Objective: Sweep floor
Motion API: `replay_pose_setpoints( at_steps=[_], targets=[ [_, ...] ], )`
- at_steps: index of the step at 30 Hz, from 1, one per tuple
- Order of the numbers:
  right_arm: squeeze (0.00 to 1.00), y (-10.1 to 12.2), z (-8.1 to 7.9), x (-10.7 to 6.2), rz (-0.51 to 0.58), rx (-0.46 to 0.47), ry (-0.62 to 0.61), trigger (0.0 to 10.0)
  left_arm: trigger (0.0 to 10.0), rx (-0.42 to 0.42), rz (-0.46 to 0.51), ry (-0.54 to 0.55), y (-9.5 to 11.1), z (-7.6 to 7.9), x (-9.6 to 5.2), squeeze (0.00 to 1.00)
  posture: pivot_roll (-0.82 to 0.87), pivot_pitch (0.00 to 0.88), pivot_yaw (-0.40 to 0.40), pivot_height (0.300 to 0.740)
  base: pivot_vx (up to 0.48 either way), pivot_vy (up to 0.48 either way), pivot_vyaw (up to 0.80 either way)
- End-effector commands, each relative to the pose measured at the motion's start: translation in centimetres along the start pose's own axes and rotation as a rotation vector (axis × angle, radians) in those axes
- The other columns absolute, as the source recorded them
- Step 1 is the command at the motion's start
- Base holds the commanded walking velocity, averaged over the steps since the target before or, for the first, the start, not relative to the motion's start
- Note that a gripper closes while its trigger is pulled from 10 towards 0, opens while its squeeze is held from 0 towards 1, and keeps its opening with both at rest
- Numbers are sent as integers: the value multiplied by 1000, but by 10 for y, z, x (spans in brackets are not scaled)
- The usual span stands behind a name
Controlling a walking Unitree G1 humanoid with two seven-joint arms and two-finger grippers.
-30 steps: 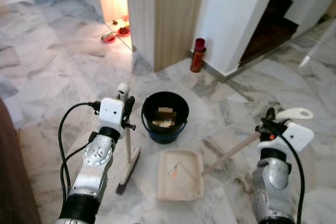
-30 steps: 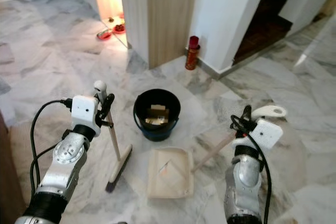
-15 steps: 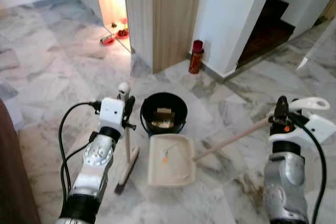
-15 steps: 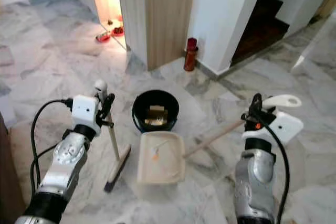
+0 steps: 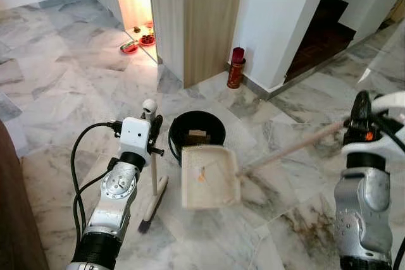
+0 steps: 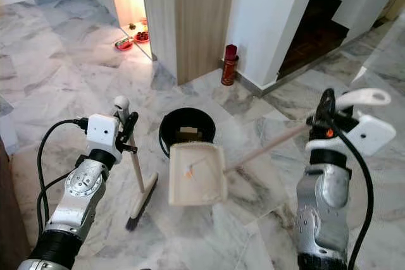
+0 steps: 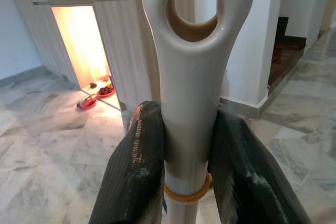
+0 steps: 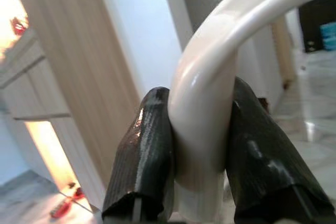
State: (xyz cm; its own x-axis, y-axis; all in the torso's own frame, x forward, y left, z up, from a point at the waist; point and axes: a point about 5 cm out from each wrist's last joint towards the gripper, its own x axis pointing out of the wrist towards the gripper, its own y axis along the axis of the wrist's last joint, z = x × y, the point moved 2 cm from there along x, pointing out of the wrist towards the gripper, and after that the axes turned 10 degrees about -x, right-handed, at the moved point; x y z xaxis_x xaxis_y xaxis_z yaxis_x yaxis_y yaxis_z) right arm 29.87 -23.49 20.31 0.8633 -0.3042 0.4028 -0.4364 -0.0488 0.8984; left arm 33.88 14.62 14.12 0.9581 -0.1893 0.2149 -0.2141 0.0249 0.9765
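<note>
My left gripper (image 5: 154,126) is shut on the cream broom handle (image 7: 191,77), holding the broom (image 5: 153,184) upright with its head on the marble floor. On the right, my right gripper (image 5: 361,107) is shut on the white end of the dustpan's long handle (image 8: 207,114). The cream dustpan (image 5: 209,177) hangs lifted off the floor, beside and just in front of the black bucket (image 5: 196,130), with an orange scrap and small debris in it. The bucket holds some pale rubbish.
A red canister (image 5: 236,67) stands at the foot of the white wall. A wooden panel (image 5: 202,23) rises behind the bucket. Red bowls (image 5: 138,43) lie in the lit doorway at the back left. Dark steps (image 5: 326,26) lead off at the back right.
My right arm has raised the dustpan off the floor and carried it left and up to the bucket's front edge. The broom and left arm stayed put.
</note>
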Motion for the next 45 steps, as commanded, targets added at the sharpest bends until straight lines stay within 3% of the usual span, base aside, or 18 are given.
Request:
replay_pose_setpoints(
  at_steps=[1,12,16,25,33,45],
  targets=[
    [0,20,-5,5,72,44,1,10000,10000,14,58,-7,11,2,6,0,190,84,-52,740,0,0,0],
    [0,31,-21,11,123,36,9,10000,10000,10,64,7,12,1,6,0,196,74,-54,740,0,0,0],
    [0,31,-35,10,131,3,68,10000,10000,12,70,12,13,0,6,0,197,65,-55,740,0,0,0],
    [0,36,-39,10,154,10,67,10000,10000,18,68,17,12,-1,4,0,196,47,-52,740,222,0,0],
    [0,49,-44,11,236,-39,80,10000,10000,20,73,22,12,-1,5,0,198,51,-53,740,285,0,0],
    [0,49,-51,9,243,-24,87,10000,10000,23,80,32,14,-2,5,0,204,51,-57,740,287,0,0]
  ],
)
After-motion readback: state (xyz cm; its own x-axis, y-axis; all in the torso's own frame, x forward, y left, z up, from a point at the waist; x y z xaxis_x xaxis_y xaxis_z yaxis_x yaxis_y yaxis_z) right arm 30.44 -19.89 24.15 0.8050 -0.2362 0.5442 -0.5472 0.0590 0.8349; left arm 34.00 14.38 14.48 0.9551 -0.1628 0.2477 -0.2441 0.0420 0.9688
